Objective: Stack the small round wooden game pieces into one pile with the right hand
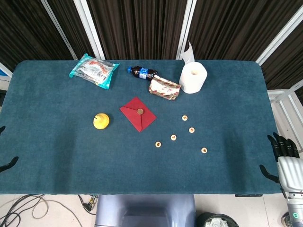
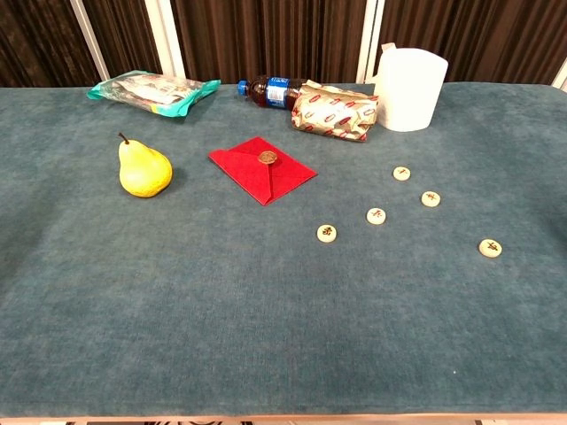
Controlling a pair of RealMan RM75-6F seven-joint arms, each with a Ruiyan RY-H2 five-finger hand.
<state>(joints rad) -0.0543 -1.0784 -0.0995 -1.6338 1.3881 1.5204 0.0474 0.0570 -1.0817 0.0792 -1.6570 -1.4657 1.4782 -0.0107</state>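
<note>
Blue-green table [image 1: 57, 151]. Far side: snack bag [image 1: 93, 71] at left, dark bottle [image 1: 142, 73], patterned packet [image 1: 164, 89], paper roll [image 1: 192, 77]. Centre: yellow pear [image 1: 101, 121]; red envelope [image 1: 138, 113]. Five round wooden pieces [image 1: 173, 137] lie apart, right of centre. Right hand [image 1: 283, 153] at near right edge, fingers spread. Left hand [image 1: 6, 163] barely visible at the left edge.

Only dark fingertips of the left hand [image 1: 5, 163] show at the head view's 9 o'clock edge, the rest cut off, so its grip cannot be read. The right hand [image 1: 283, 158], at 4 o'clock, hangs just off the surface [image 1: 57, 151], its wrist running out of the picture; it appears empty. The chest view shows neither hand. Markings on the five game pieces [image 2: 376, 215] are too small to read. The bottle [image 2: 270, 91] is partly hidden behind the wrapped packet [image 2: 335, 112].
</note>
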